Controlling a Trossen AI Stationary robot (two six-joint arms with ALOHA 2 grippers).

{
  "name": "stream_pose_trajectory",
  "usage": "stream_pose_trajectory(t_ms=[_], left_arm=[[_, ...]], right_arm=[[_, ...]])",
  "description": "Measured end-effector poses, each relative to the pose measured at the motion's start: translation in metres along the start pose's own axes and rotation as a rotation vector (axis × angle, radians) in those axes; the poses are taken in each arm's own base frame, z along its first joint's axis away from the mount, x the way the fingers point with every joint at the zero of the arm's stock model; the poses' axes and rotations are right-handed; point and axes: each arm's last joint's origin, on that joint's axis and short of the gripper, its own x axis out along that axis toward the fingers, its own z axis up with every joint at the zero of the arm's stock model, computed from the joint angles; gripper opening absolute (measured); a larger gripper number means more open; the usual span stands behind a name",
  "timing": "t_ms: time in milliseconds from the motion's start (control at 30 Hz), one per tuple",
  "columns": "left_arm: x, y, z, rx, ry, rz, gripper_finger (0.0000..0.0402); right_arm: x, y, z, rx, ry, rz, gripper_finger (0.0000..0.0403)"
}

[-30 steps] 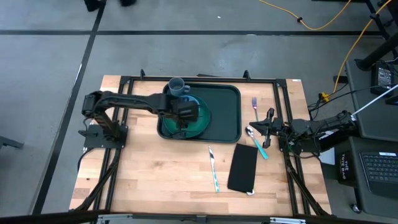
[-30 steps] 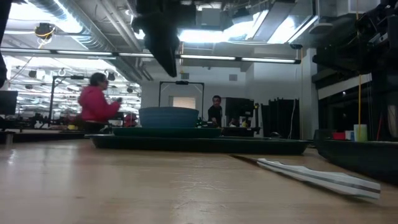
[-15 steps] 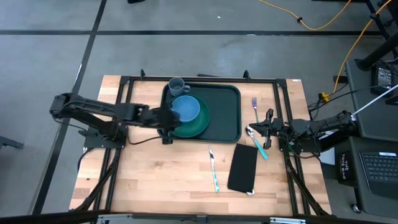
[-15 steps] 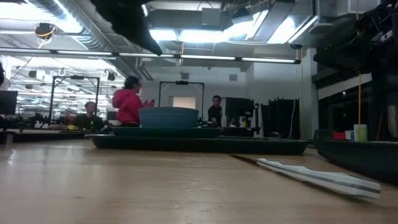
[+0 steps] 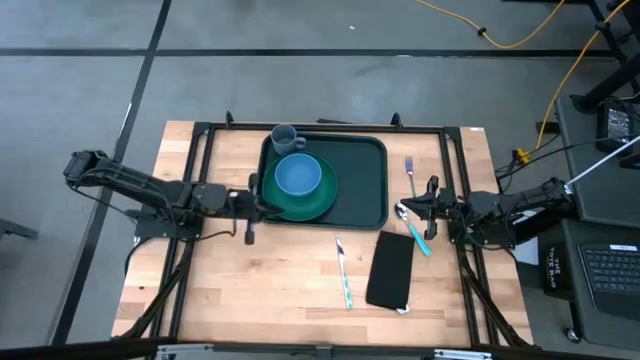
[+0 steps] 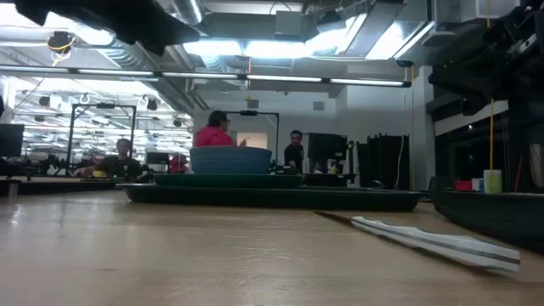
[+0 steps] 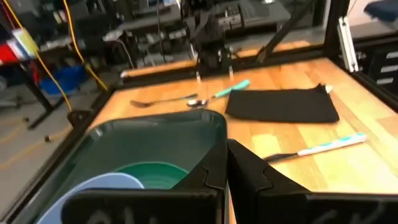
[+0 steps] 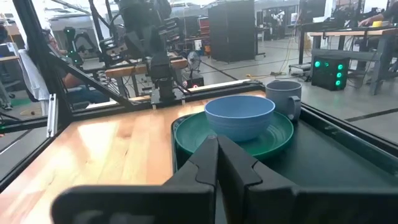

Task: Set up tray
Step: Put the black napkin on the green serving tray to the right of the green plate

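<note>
The dark green tray (image 5: 360,180) lies at the table's far middle. On its left half a green plate (image 5: 318,203) carries a blue bowl (image 5: 297,175), and a grey cup (image 5: 284,137) stands at its far left corner. My left gripper (image 5: 264,203) is shut, pointing nearly level over the tray's left rim with nothing in it; its shut fingers (image 7: 227,163) show in the left wrist view above the tray (image 7: 155,140). My right gripper (image 5: 415,204) waits shut at the right, facing the bowl (image 8: 239,115) and cup (image 8: 285,96).
Right of the tray lie a fork (image 5: 410,170) and a teal-handled spoon (image 5: 420,235). A black napkin (image 5: 390,268) and a teal-handled knife (image 5: 343,272) lie nearer the front edge. A black frame (image 5: 200,150) borders the table. People move in the room behind.
My left gripper has drawn back from above the plate and bowl toward the table's left edge, rising a little and tipping from pointing down to nearly level. The bowl, uncovered, stays on the plate. My right arm has kept still.
</note>
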Motion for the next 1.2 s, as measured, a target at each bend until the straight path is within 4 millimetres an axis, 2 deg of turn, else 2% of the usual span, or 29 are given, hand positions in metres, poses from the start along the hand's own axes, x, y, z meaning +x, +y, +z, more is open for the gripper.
stream_pose_trajectory(t_ms=[167, 400, 633, 800, 1000, 1200], left_arm=[[-0.008, -0.002, -0.012, 0.000, -0.051, 0.027, 0.0001], [-0.014, -0.001, -0.027, -0.022, -0.093, 0.041, 0.0001], [-0.027, 0.002, -0.034, -0.040, -0.139, 0.045, 0.0002], [-0.038, 0.004, -0.043, -0.035, -0.185, 0.021, 0.0002], [-0.050, 0.006, -0.068, -0.059, -0.222, 0.022, 0.0001], [-0.058, 0.011, -0.082, -0.063, -0.301, 0.033, 0.0003]], right_arm=[[0.000, 0.001, 0.004, 0.001, 0.004, 0.016, 0.0010], [0.003, 0.007, 0.031, -0.064, 0.012, 0.038, 0.0010], [0.016, 0.017, 0.046, -0.100, 0.189, 0.069, 0.0010], [0.028, 0.027, 0.061, -0.132, 0.254, 0.100, 0.0010], [0.039, 0.049, 0.084, -0.195, 0.259, 0.174, 0.0009], [0.044, 0.070, 0.099, -0.241, 0.358, 0.097, 0.0009]])
